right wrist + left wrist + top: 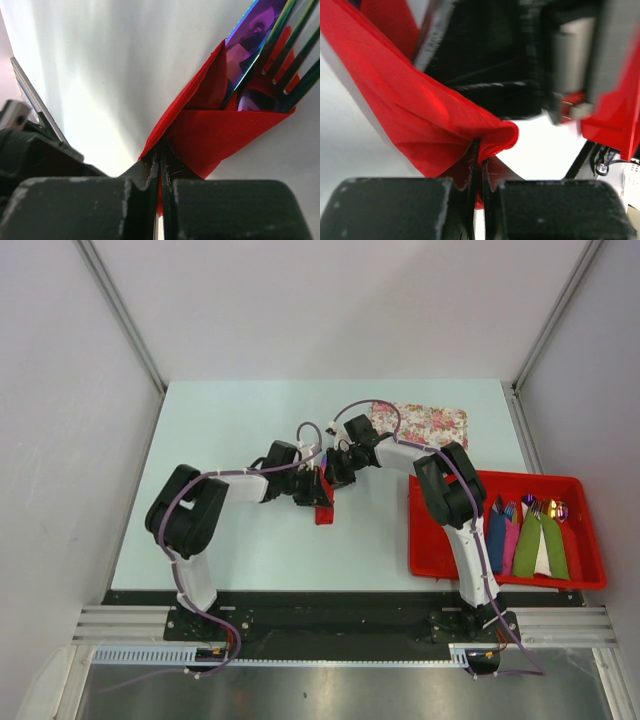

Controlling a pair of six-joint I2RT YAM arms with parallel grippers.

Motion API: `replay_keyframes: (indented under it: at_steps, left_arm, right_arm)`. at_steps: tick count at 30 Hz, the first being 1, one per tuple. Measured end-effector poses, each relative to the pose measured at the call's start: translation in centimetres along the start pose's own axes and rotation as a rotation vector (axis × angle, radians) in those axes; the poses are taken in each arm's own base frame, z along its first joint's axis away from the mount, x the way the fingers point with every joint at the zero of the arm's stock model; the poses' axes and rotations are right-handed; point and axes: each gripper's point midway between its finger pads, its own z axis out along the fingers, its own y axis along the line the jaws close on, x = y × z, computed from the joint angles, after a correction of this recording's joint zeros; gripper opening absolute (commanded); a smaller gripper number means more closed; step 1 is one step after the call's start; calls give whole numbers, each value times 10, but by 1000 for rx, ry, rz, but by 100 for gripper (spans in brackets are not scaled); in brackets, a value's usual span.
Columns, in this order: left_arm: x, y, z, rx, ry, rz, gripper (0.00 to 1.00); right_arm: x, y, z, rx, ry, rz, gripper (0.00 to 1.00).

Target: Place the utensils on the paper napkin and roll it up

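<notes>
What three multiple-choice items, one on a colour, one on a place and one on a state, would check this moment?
1. The tray is: A blue; B red; C green.
2. The floral mat lies: A on the table, in its far right part; B in the tray; C at the table's near left corner.
3. The right gripper is: A wide open; B shut on nothing; C shut on the paper napkin.

Answers:
1 B: its walls and bare floor show red in the top view.
2 A: the top view shows it flat there, apart from the tray.
3 C: the right wrist view shows it pinching a corner of the red paper.
</notes>
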Motion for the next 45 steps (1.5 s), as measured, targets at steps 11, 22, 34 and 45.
replay_keyframes:
  at_steps: [11,22,34,45]
  left_arm:
    - [4,6,10,16,5,-17,6]
    - [5,5,12,24,8,-6,4]
    - [9,-2,17,18,28,78,3]
    - [11,-3,24,46,71,84,27]
  right_arm:
    - [-1,-4,-7,-2,10,17,7]
    - [-11,-28,-36,31,1,25,8]
    - [-15,-32,-33,16,-11,32,4]
    - [-15,-33,-35,10,-12,44,14]
